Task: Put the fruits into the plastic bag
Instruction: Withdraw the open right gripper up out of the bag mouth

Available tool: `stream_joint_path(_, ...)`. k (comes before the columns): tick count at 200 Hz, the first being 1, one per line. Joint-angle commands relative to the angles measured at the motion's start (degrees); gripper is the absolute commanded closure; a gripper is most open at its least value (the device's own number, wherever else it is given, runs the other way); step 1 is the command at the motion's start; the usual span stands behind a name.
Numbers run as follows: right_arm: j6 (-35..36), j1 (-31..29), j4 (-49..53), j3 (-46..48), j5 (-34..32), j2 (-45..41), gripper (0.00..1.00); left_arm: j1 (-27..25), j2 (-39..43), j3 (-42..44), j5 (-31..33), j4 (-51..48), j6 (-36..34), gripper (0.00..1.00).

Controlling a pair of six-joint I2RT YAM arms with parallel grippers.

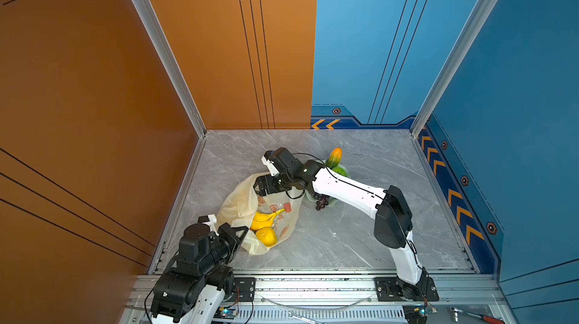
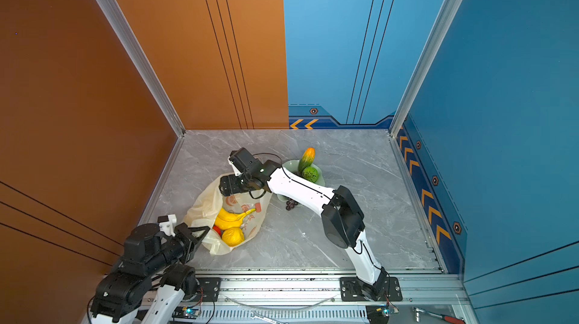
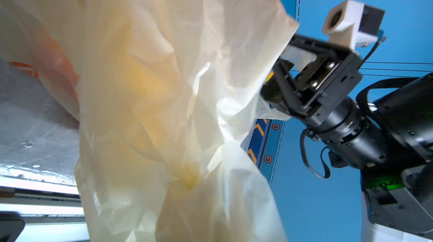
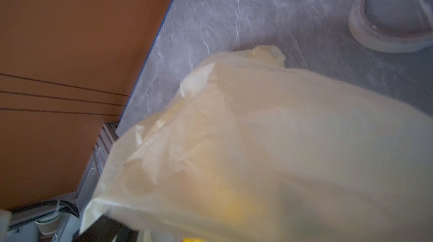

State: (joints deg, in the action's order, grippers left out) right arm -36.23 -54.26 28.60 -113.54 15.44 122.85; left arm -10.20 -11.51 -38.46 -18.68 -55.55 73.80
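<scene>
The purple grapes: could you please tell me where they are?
In both top views the grapes sit at the near rim of the green dish, partly under the right arm, right of the plastic bag.

Both top views are bright, even and sharp; light comes from above, and only soft, pale shadows lie on the worktop (image 1: 344, 237). The walls (image 1: 78, 87) lean outward at the edges. In the left wrist view the bag (image 3: 152, 88) glows, lit from behind, and looks soft. The right wrist view is blurred, the tape roll (image 4: 386, 44) too.
</scene>
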Motion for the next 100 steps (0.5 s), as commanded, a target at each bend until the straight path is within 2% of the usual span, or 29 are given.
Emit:
stream_joint_path(1, -7.8, 1.2, -1.7, -6.5, 1.3, 6.3, 0.17, -0.3, 0.5, 0.7, 0.6, -0.6, -0.9, 1.0)
stream_joint_path(15, -8.5, 1.7, -1.5, -8.7, 2.7, 7.5, 0.17, -0.3, 0.7, 1.1, 0.9, -0.7, -0.8, 1.0)
stream_joint_path(32, -8.0, 2.5, -0.6, -6.9, 3.0, 4.7, 0.16, -0.3, 0.8, 1.5, 1.0, -0.5, -0.5, 1.0)
stream_joint_path(51, -5.7, 3.6, 0.8, -2.6, 4.0, -1.6, 0.12, -0.3, 0.8, 1.8, 1.2, 0.0, -0.2, 1.0)
stream_joint_path(60, -4.3, 4.2, 1.6, -0.6, 5.3, -5.2, 0.0, -0.3, 0.7, 2.1, 1.1, 0.4, -0.1, 1.0)
stream_joint_path(100, -2.5, 5.2, 4.9, 8.6, 9.0, -19.9, 0.0, -0.4, -1.0, 2.2, 0.8, 2.8, -0.4, 1.0)
